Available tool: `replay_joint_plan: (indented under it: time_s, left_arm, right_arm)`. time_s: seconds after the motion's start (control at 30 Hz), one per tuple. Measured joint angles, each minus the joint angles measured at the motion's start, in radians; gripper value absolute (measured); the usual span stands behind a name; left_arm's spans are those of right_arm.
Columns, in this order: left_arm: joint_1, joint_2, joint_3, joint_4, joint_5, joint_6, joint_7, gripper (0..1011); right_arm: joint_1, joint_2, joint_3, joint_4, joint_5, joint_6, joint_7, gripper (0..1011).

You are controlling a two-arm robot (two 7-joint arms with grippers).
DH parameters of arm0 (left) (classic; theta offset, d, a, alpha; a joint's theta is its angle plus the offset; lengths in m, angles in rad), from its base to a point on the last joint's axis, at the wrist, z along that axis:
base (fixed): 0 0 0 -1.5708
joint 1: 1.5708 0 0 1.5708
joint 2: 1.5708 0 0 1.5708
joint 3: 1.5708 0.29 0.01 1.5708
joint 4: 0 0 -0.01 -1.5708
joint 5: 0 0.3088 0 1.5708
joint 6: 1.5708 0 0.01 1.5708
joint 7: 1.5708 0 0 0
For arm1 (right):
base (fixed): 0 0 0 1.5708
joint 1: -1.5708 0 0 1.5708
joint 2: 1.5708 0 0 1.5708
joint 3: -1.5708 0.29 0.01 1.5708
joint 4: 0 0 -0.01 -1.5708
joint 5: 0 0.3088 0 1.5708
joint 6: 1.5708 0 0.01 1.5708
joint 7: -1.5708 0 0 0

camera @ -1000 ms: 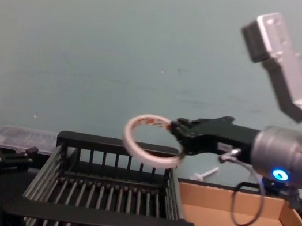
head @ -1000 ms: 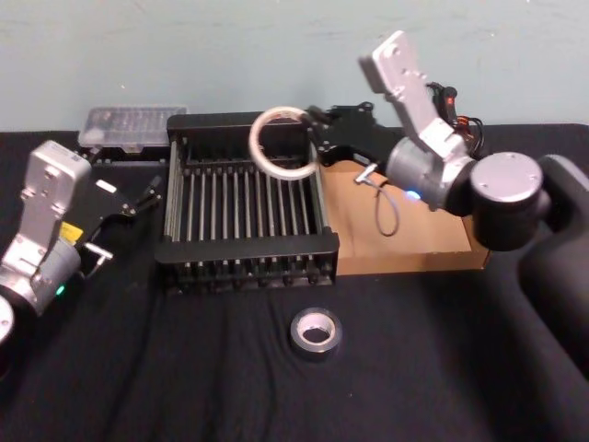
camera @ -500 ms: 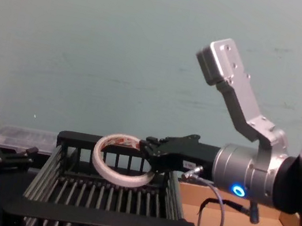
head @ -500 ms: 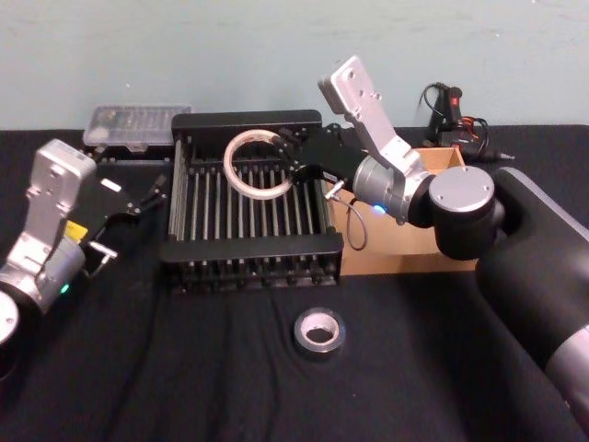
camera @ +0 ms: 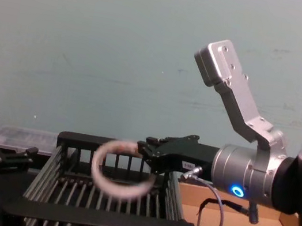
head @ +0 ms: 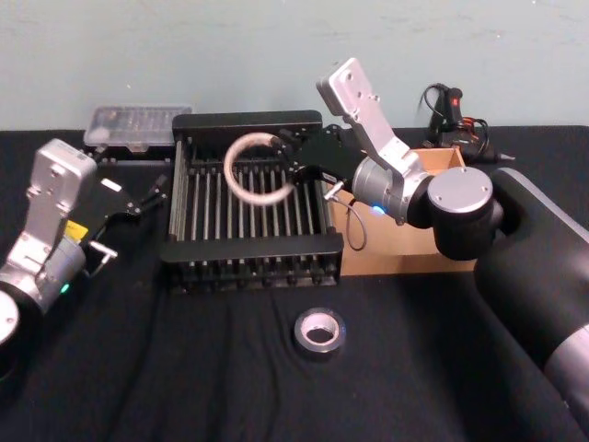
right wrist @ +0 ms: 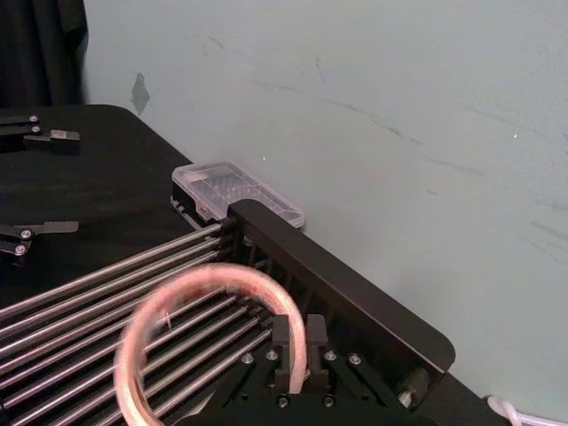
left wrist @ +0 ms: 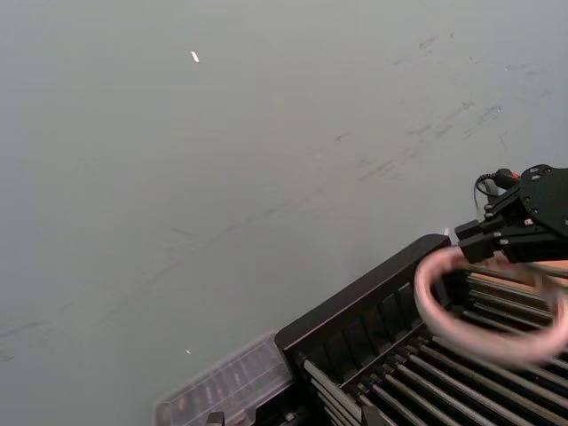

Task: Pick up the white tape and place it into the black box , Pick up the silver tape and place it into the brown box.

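Whitish and round, the white tape [head: 259, 171] is seen above the black box [head: 248, 253], blurred, right beside the right gripper [head: 296, 166]. In the right wrist view the ring [right wrist: 209, 330] is seen with its edge between the two black fingers [right wrist: 282, 348], which sit close together, but it cannot be told whether the tape is pinched or just let go. From the chest view the tape [camera: 122, 168] is shown from the side, hanging above the slatted bars of the crate [camera: 103, 216] and lower than its back rim. In the left wrist view the same ring [left wrist: 493, 306] and the right gripper [left wrist: 484, 248] are seen far off over the bars. Only black bars are seen on the floor of the black box. The brown box [head: 405, 244] is found just beside the crate, under the right arm, and nothing is seen on the bare part of its floor. The silver tape [head: 317, 332] is seen in the head view, lying flat on the black table [head: 184, 368] in front of the crate. The left gripper [head: 124, 221] is held over the table to the left of the crate, with its fingers spread apart and nothing between them. A clear plastic case [head: 135, 123] is seen behind it by the wall.
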Motion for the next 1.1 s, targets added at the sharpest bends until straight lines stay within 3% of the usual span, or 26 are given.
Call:
replay_joint_plan:
  time_s: [0.93, 1.1]
  left_arm:
    - [0.0, 0.0, 0.0, 0.0, 0.0, 0.0, 0.0, 1002]
    - [0.0, 0.0, 0.0, 0.0, 0.0, 0.0, 0.0, 1001]
  right_arm:
    - [0.0, 0.001, 0.001, -0.003, 0.004, 0.002, 0.0, 969]
    - [0.0, 0.001, 0.001, -0.004, 0.004, 0.002, 0.0, 1002]
